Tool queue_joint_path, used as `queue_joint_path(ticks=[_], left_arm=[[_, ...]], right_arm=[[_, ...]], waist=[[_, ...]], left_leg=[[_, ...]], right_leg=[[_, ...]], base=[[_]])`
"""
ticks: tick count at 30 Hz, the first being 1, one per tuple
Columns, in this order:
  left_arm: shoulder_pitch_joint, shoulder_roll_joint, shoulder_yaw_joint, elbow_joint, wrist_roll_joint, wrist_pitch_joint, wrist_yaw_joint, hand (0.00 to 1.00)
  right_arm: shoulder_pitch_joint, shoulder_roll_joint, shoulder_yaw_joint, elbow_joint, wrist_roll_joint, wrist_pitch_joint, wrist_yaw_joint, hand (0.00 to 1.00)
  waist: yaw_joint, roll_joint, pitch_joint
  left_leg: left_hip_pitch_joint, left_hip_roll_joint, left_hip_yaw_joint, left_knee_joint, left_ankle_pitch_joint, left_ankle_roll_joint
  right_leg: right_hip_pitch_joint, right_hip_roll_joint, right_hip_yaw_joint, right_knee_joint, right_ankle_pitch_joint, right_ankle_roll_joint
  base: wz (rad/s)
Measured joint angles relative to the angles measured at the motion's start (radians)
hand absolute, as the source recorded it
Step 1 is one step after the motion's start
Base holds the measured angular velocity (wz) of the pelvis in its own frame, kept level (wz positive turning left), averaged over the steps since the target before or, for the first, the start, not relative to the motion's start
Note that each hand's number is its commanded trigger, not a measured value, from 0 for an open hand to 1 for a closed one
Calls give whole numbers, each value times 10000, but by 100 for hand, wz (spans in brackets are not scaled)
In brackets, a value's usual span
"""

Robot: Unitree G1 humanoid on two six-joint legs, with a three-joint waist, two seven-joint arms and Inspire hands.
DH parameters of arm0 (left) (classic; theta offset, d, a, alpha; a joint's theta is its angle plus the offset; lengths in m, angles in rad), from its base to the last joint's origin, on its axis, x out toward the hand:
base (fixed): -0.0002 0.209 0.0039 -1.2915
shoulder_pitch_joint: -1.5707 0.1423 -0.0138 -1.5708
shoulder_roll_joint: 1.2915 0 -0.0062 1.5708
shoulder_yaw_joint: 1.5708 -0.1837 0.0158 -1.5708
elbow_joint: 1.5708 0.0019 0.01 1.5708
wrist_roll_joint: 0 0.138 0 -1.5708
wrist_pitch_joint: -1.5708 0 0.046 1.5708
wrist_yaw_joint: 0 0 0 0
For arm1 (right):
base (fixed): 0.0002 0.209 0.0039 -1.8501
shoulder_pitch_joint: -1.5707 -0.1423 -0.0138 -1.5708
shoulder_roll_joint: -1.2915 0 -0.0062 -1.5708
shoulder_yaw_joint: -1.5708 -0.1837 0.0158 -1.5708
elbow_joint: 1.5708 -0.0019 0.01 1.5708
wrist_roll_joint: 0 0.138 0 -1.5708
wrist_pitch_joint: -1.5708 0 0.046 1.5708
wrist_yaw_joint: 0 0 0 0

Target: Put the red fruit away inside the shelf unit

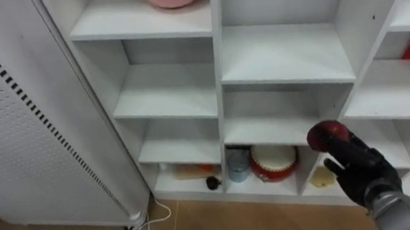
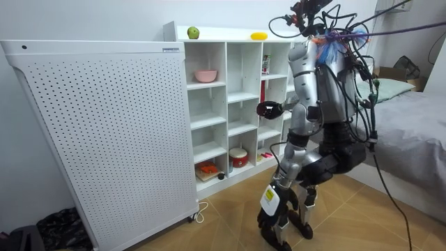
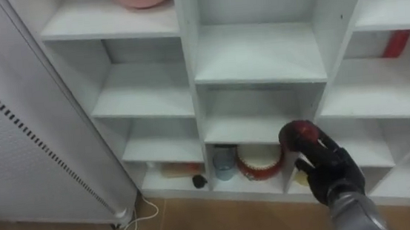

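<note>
Red fruit brought up to the white closet (image 1: 221, 91), not yet shelved
Middle shelves are seen bare; a green apple (image 2: 193, 33) and a yellow fruit (image 2: 258, 35) are seen on top, unsorted; the red fruit (image 1: 326, 134) is gripped by the curled right hand (image 1: 362, 172) before the lower shelves

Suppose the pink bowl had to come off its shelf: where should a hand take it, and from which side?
Probably the front rim of the pink bowl, reached level through the open front. It stands upright, mouth up, so a thumb inside and fingers outside could pinch its wall. The closet's boards shut it in above and at both sides. The right hand holds a red fruit.
</note>
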Motion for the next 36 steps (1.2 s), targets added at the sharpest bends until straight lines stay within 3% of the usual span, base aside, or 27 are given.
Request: queue_joint_path(ticks=[4,8,16,27,33,36], left_arm=[[4,55,-115,-181,-9,164,43,0],[-9,75,-405,-315,-53,287,64,0],[125,70,-543,-781,-200,353,7,0],[751,99,-645,-1136,-213,372,-2,0],[932,283,-645,-1098,-204,146,44,0],[1131,452,-622,-1167,-197,56,88,0]], right_arm=[[-213,-33,0,68,935,-53,6,100],[-373,-56,-2,70,1730,-54,4,100],[-717,-80,-18,70,1859,-155,-338,100],[-1282,-406,-388,44,2001,-173,-727,100],[-2021,-469,-878,42,2176,-617,-1740,100],[-2214,-713,-903,43,2210,-711,-2244,100]], waist=[[212,32,-5],[372,115,-29],[902,273,-50],[915,382,-120],[908,369,-137],[902,369,-138]], left_leg=[[-387,-20,-6,242,0,0],[-867,-170,-11,503,-2,2],[-1239,-215,7,753,-5,7],[-1382,-504,1,999,-24,36],[-1386,-500,-11,1025,-23,36],[-1333,-504,-14,1055,-33,52]], right_leg=[[-411,-26,56,262,-21,-40],[-939,-275,19,707,-134,-77],[-1321,-386,44,1043,-184,-87],[-1455,-876,-76,1589,-467,4],[-1392,-989,-227,1593,-469,1],[-1325,-989,-228,1591,-472,6]], base=[[0],[11],[4],[11],[3],[0]])
